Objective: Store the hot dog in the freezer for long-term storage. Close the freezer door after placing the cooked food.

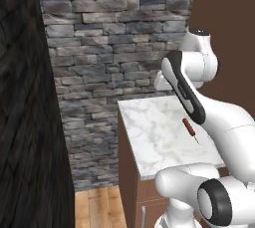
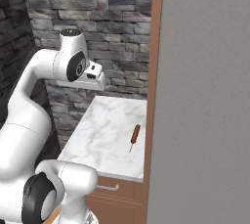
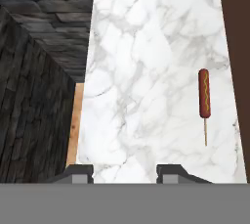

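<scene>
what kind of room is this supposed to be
Most likely a kitchen corner. A white marble counter tops brown base cabinets with a drawer pull, backed by a grey stone wall. A hot dog on a stick lies on the counter, below the robot's hand.

Hot dog on the worktop, claw above

The hot dog (image 3: 204, 93) lies near the worktop's (image 3: 141, 71) right edge, stick toward the front. The claw (image 3: 124, 173) hangs over the worktop, left of the hot dog. A stone wall (image 1: 114, 33) stands behind.
</scene>
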